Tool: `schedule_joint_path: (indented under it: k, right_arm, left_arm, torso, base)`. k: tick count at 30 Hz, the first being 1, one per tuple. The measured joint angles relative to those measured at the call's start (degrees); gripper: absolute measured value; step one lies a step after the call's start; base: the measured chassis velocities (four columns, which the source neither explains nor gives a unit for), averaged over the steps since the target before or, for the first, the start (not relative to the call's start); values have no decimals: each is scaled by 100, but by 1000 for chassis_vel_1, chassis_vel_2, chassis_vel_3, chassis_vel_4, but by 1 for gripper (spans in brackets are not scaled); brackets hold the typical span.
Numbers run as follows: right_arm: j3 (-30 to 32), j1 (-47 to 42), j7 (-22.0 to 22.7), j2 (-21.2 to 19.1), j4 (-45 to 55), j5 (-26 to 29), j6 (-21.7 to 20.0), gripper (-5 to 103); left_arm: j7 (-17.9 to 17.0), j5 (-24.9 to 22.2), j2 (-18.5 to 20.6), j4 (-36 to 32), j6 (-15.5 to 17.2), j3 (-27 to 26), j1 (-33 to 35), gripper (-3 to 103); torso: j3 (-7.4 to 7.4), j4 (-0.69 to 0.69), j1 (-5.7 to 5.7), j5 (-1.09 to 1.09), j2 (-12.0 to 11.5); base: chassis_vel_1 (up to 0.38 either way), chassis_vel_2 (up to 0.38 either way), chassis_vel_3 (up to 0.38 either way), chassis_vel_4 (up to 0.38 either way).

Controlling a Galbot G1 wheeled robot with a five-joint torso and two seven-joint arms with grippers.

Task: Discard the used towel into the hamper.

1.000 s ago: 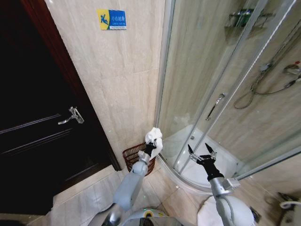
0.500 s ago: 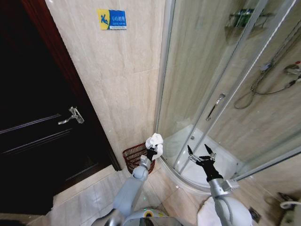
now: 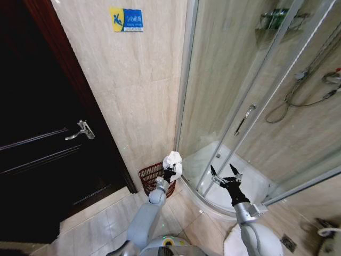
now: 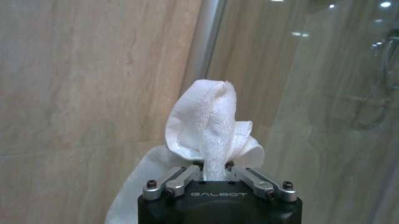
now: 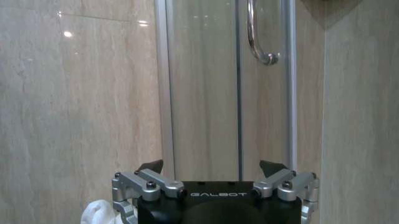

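From the head view we see our left gripper (image 3: 170,172) pinching the white towel (image 3: 172,160) right above the hamper (image 3: 151,176), which sits on the floor against the tiled wall (image 3: 138,101); our right gripper (image 3: 224,177) hangs spread wide by the shower door (image 3: 234,96). On the left wrist view, the fingers (image 4: 181,176) clamp the bunched towel (image 4: 206,126). On the right wrist view, both fingers (image 5: 149,167) stand apart, empty.

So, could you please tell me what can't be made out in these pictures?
- Head view: the hamper's near side and inside are covered by the left arm and towel.
- Left wrist view: the left end effector and towel block whatever lies below.
- Right wrist view: the towel is cut off by the edge, behind the open right end effector.
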Motion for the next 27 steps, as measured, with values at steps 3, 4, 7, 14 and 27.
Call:
schedule_joint_path:
  k: [3,4,7,14,27]
  right_arm:
    - [3,-8,-2,-1,-22,-1,15,100]
    - [7,-9,-4,-4,-31,-1,23,100]
    - [8,-11,-8,-6,-42,-1,38,100]
    - [-6,-22,-14,-1,-73,-1,69,100]
    - [31,-45,-19,-37,-90,33,100,100]
  left_arm:
    - [-130,11,1,49,0,-61,-28,10]
    - [-238,44,1,93,0,-105,-44,10]
    - [-373,97,1,157,-10,-192,-74,10]
    - [-559,273,1,339,-115,-410,-265,10]
    - [-888,1053,1,1167,-380,-738,-705,10]
  torso:
    - [-46,0,-40,0,-86]
    - [-78,0,-68,0,-146]
    - [-128,0,-112,0,-240]
    - [-260,0,-231,0,-491]
    - [-484,1,-429,2,-913]
  base:
    - [0,0,0,0]
    - [0,0,0,0]
    - [0,0,0,0]
    - [0,0,0,0]
    - [0,0,0,0]
